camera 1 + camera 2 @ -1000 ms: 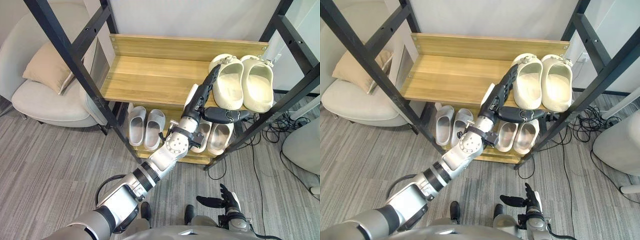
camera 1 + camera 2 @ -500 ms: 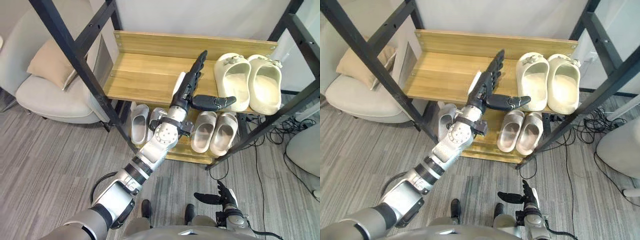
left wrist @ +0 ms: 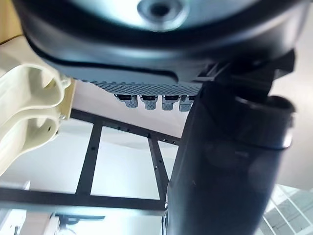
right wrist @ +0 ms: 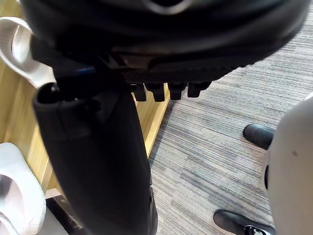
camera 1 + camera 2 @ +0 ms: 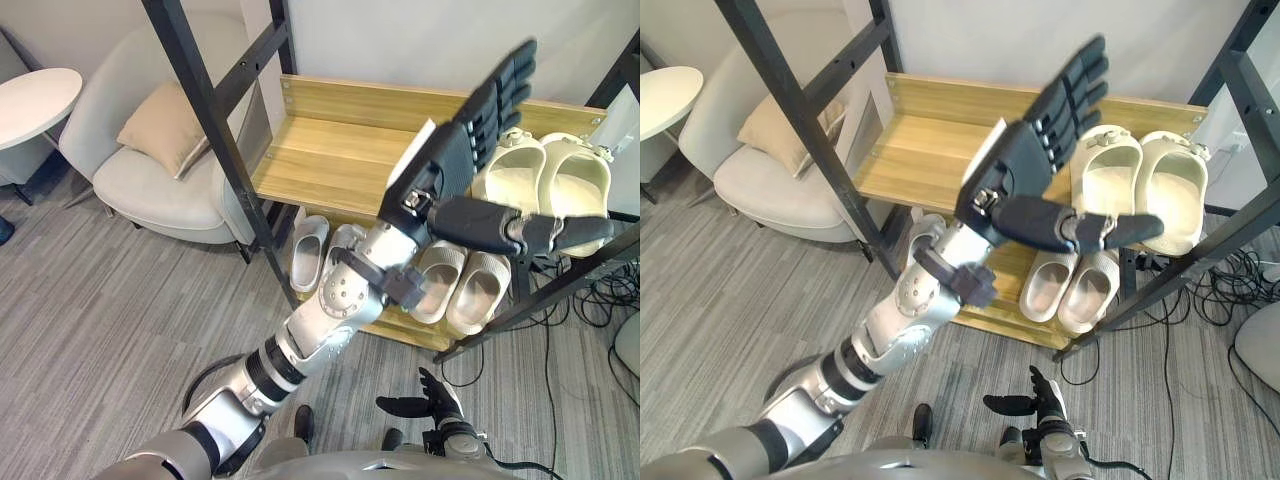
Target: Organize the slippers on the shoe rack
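**Three pairs on the rack, both hands empty**

The shoe rack (image 5: 215, 105) stands against the far wall, a black frame carrying two wooden shelves. On the upper shelf (image 5: 330, 160) the cream slippers (image 5: 1108, 175) sit side by side at the right end, touching each other. Their long axes run from near to far, and the covered fronts seem to face the wall. The left part of that shelf is bare wood.

On the lower shelf (image 5: 400, 335) are two more pairs, each slipper also lying lengthwise from near to far. The grey slippers (image 5: 308, 255) are to the left and the beige slippers (image 5: 478, 295) to the right, under the cream pair. I cannot tell for sure which way their toes point.

The left hand (image 5: 1025, 165) is held up in front of the rack, above the shelves. Its fingers are straight and together, pointing up and away, and its thumb sticks out to the right across the cream pair. It holds nothing. The right hand (image 5: 432, 402) hangs low over the grey floor (image 5: 100, 330) with its fingers loosely spread, also empty.

Left of the rack stands a pale armchair (image 5: 150, 185) with a tan cushion (image 5: 165, 125).
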Robot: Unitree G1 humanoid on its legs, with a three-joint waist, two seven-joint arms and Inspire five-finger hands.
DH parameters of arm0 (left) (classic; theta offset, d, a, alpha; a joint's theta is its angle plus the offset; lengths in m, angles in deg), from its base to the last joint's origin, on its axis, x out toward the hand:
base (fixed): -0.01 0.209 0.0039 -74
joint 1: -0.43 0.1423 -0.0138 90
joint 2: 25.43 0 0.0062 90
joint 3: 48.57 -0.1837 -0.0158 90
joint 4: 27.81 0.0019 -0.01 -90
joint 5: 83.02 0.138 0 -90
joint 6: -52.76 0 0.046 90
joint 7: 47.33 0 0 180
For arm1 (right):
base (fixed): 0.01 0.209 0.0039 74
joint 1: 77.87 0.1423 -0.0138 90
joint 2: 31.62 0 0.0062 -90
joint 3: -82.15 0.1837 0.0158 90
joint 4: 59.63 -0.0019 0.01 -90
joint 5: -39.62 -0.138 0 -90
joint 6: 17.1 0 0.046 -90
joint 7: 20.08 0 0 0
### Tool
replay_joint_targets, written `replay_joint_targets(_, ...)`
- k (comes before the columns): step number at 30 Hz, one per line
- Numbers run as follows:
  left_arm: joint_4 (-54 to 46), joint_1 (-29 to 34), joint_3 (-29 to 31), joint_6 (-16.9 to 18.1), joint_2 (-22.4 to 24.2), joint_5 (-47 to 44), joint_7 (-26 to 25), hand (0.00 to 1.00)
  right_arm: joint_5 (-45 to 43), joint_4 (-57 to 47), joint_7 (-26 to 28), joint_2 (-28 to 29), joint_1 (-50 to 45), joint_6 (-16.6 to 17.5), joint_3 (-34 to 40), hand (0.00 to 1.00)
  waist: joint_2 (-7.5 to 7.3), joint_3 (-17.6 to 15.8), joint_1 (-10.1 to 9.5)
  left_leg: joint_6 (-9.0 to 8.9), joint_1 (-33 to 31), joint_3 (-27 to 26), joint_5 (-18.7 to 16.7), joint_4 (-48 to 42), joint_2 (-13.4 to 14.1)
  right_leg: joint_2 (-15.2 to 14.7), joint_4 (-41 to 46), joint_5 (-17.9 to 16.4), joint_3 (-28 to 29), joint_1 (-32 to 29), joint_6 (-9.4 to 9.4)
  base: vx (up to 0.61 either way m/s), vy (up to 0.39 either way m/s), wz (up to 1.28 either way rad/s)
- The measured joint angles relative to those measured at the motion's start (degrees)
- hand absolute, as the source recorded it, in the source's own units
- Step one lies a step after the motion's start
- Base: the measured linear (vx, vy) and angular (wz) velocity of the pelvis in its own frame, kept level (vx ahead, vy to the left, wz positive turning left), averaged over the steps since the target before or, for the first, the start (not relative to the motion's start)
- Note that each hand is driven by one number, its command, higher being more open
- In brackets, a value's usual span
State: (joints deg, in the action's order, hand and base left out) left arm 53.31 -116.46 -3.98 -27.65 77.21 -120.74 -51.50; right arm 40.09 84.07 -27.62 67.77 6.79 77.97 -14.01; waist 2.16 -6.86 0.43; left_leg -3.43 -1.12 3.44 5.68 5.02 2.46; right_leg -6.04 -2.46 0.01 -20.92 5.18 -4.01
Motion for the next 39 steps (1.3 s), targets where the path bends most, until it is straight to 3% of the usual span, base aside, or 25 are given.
replay_joint_targets(8,-0.3,10.8,-9.3,-5.0,-4.5,-6.6,7.7,1.0,1.8,1.0,0.1,0.0,-0.1,0.0,-1.8,1.0,-0.14,2.4,-0.24,0.03,0.3,1.2,0.1,0.0,0.1,0.0,1.2,-0.9,-1.2,0.4,0.03,0.0,-0.009,0.07)
replay_joint_targets(18,13.1,27.2,-6.0,-6.7,-10.6,4.3,10.8,1.0,2.5,1.2,0.1,0.5,-0.1,0.1,-2.3,1.0,-1.11,2.6,-0.3,-0.06,2.3,2.1,0.0,0.3,0.1,0.1,0.6,-1.6,-2.5,3.0,-0.42,-0.02,-0.008,0.05)
replay_joint_targets(21,19.1,29.8,-1.9,-6.9,-10.2,9.0,10.8,1.0,3.0,1.2,0.1,1.2,-0.4,0.1,-2.3,1.0,-2.01,2.9,-0.25,-0.15,2.3,2.0,-0.1,0.3,0.0,0.2,0.4,-1.4,-2.4,3.0,-0.45,0.01,-0.004,0.0)
replay_joint_targets(26,32.5,33.3,11.1,-7.3,-10.0,13.9,8.7,1.0,2.9,1.5,0.0,2.8,-0.6,0.2,-1.5,1.0,-4.23,2.9,-0.26,-0.33,2.3,1.9,-0.4,0.2,-0.1,0.2,-0.8,-1.2,-2.4,3.7,-0.4,0.05,-0.01,0.0)
replay_joint_targets(28,34.8,34.7,15.1,-7.4,-10.0,16.9,7.9,1.0,3.0,1.5,0.1,3.0,-0.6,0.2,-0.8,1.0,-4.26,2.9,-0.25,-0.3,2.6,1.7,-0.6,0.1,-0.4,0.0,-0.9,-1.2,-2.3,3.9,-0.43,0.03,0.013,-0.02)
replay_joint_targets(31,36.8,37.3,22.5,-7.3,-9.8,20.6,6.4,1.0,3.0,-7.6,0.8,3.2,-4.4,-0.7,-2.5,1.0,-4.47,2.8,-0.31,-0.1,2.7,1.0,-1.0,0.3,-0.2,0.1,-1.0,-1.2,-1.6,3.8,-0.48,0.01,0.016,-0.11)
replay_joint_targets(39,50.9,37.6,35.6,-7.1,-6.4,31.4,0.5,1.0,4.1,-2.0,2.0,4.2,-2.1,0.0,-0.5,1.0,-5.0,2.7,-0.44,-0.05,3.4,-1.5,-1.9,0.3,-0.3,0.0,-1.0,-1.0,0.9,3.3,-0.62,0.0,0.021,-0.15)
